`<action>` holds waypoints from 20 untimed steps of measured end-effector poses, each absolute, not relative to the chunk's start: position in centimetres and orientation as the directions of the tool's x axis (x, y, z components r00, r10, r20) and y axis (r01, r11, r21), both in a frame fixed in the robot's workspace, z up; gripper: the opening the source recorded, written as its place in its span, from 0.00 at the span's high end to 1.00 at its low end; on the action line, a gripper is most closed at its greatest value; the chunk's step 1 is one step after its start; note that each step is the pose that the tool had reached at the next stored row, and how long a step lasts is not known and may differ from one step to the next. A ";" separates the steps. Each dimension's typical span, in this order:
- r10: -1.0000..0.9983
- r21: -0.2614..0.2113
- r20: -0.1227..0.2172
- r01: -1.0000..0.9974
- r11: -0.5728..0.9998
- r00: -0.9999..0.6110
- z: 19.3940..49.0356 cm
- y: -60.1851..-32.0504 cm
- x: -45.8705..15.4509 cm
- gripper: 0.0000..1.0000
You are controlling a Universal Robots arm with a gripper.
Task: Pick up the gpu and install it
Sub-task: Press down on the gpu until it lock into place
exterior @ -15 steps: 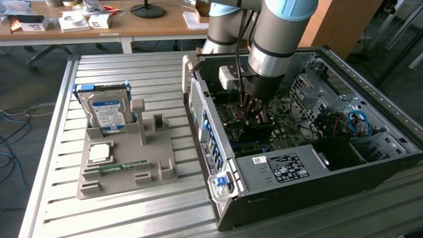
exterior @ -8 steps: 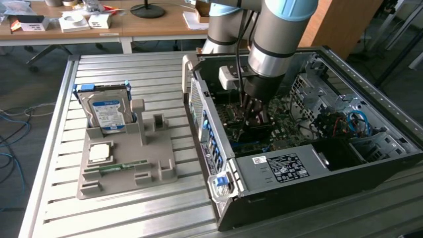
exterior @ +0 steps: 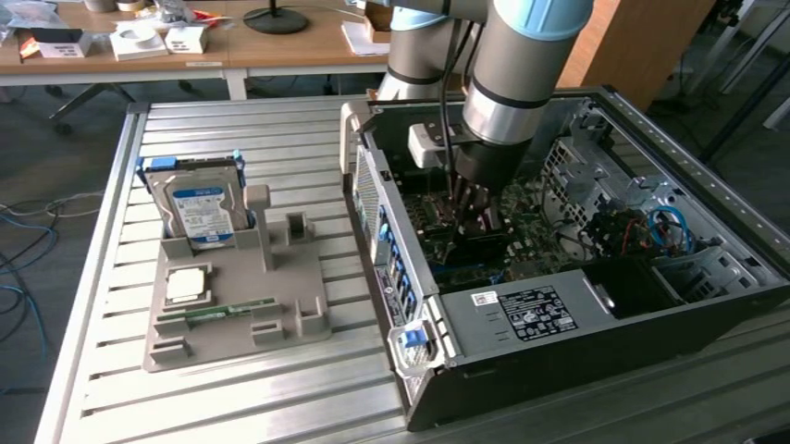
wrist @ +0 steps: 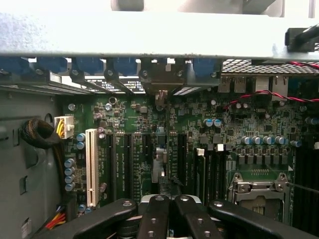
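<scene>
No lettering is coming through clearly enough for me to read. A white sticker (exterior: 532,313) with dark print is sitting on the computer case's (exterior: 580,370) metal panel, a blue-white label (exterior: 202,211) is facing out from the hard drive (exterior: 195,199), and the motherboard's (wrist: 199,134) tiny markings are staying illegible.

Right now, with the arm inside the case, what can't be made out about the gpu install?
- Exterior view: any card in the gripper, lost in the dark case interior.
- Wrist view: the gpu shows edge-on; whether it is seated in its slot is hidden behind the shut fingers.
</scene>
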State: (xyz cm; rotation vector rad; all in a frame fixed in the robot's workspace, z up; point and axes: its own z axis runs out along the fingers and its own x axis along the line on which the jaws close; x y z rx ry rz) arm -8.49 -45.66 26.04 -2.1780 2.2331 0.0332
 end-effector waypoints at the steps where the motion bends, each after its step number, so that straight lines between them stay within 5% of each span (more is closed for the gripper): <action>1: -0.999 0.000 -0.031 -1.000 0.025 -0.025 26.0 -45.7 -8.5 0.89; 20: -0.999 -0.001 -0.031 -1.000 0.025 -0.025 27.9 -45.6 -8.5 0.89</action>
